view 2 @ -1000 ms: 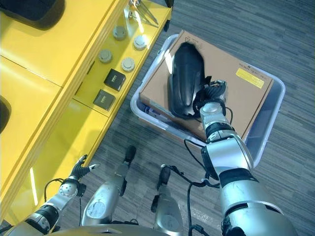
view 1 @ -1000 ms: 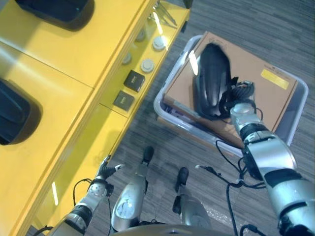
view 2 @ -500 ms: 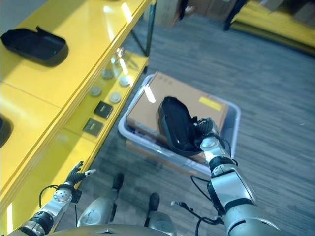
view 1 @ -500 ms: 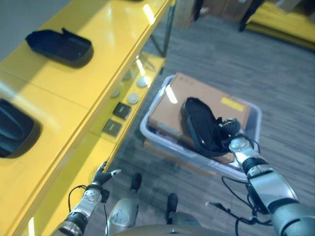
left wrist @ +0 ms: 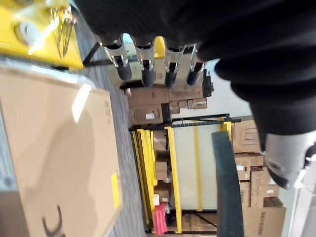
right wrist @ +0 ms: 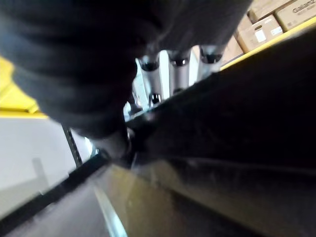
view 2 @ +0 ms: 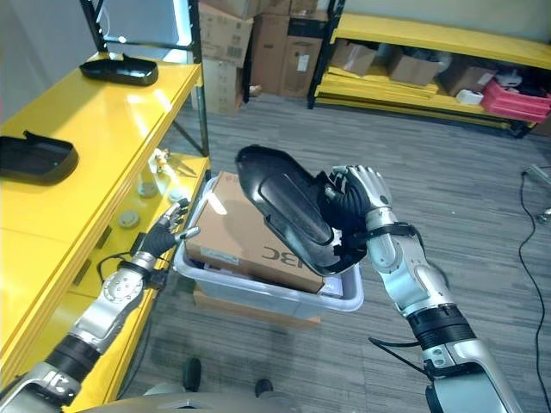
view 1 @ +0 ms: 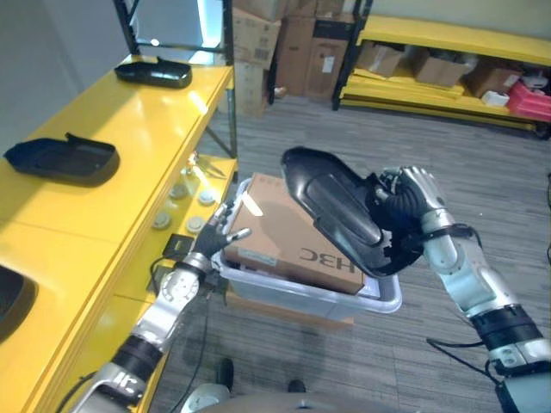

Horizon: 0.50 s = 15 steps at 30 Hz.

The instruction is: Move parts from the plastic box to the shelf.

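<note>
The yellow shelf [view 1: 129,163] runs along the left side. On its top board lie two black moulded parts: one [view 1: 60,159] near the middle and another [view 1: 155,72] at the far end; a third dark part [view 1: 13,297] shows at the near edge. On the lower board [view 2: 138,206] sit several small round discs [view 2: 129,219] and a dark square piece [view 1: 176,247]. On the grey striped floor [view 1: 482,172] a brown cardboard box carries the clear plastic box [view 1: 301,297], which stands just beside the shelf's lower board with a cardboard box [view 1: 284,237] inside it.
</note>
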Available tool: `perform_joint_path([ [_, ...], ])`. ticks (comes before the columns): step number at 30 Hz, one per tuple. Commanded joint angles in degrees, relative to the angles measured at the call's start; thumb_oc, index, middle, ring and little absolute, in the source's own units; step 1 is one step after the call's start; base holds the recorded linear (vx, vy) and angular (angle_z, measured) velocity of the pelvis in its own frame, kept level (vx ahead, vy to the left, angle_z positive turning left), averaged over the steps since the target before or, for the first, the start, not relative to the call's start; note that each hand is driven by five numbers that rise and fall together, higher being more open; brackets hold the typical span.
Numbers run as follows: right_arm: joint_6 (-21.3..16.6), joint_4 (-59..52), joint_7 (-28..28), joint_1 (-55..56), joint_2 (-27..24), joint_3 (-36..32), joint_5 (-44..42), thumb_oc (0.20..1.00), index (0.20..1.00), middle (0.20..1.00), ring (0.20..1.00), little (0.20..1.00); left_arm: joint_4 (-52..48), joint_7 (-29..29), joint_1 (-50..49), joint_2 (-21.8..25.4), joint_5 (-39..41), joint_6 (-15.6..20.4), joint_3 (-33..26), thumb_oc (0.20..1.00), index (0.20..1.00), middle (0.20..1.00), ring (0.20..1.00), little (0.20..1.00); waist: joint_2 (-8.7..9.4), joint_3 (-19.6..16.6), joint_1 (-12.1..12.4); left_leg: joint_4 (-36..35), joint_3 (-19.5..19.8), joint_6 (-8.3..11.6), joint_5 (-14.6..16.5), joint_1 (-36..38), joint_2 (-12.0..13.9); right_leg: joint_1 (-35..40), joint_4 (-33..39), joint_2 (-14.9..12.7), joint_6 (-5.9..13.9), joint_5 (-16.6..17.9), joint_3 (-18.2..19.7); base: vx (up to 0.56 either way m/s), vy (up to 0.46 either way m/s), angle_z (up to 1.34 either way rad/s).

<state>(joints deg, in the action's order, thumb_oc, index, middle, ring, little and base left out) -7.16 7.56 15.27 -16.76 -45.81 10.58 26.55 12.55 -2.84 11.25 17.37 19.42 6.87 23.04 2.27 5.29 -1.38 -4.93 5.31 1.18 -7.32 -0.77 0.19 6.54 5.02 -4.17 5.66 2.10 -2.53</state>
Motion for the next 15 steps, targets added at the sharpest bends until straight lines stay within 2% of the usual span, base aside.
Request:
perform_joint_path([
  [1,-1.17,0.33,1.0,-6.5,-3.25,-1.08,4.05,0.2,0.2,0.2,0.2,0.2,1.3,1.89,3.86,0.38,9.68,0.25,2.4,1.0,1.0,1.0,1.0,1.0,1.26,-2.73,2.03,0.53,0.98,1.45,5.44,0.97,4.47,-3.07,-0.9,-1.68,1.97,-2.18,0.33,0.01,-0.027,-0.09],
  [3,-1.2,-2.03,0.73,-7.0,-4.4,-0.61,6.41,0.2,0.2,0.2,0.2,0.2,-1.26,2.97,5.13,0.22,15.66,-1.28,4.29,1.0,1.0,1.0,1.0,1.0,0.89,-2.85,1.7,0.5,1.23,1.65,5.32,1.07,4.56,-2.78,-0.76,-1.47,1.85,-2.25,0.07,0.01,-0.032,-0.07],
  [8,-0.82,-1.79,0.26,-8.83,-4.94,2.26,8.43,0.2,0.2,0.2,0.2,0.2,-2.99,4.42,6.11,0.06,22.81,-3.48,7.3,1.0,1.0,1.0,1.0,1.0,0.46,-2.97,1.36,0.51,1.65,1.84,5.39,1.54,4.66,-1.77,-0.59,-1.35,1.72,-2.6,-0.32,0.02,-0.007,0.03],
  [15,-1.09,-1.42,-0.37,-10.81,-4.59,5.99,10.71,0.2,0.2,0.2,0.2,0.2,-4.83,5.49,6.21,0.47,28.33,-5.21,9.87,1.0,1.0,1.0,1.0,1.0,0.37,-3.26,1.43,0.48,2.4,1.99,5.42,1.7,4.69,-1.1,-0.52,-1.27,1.49,-3.0,-0.94,0.01,-0.005,0.1],
])
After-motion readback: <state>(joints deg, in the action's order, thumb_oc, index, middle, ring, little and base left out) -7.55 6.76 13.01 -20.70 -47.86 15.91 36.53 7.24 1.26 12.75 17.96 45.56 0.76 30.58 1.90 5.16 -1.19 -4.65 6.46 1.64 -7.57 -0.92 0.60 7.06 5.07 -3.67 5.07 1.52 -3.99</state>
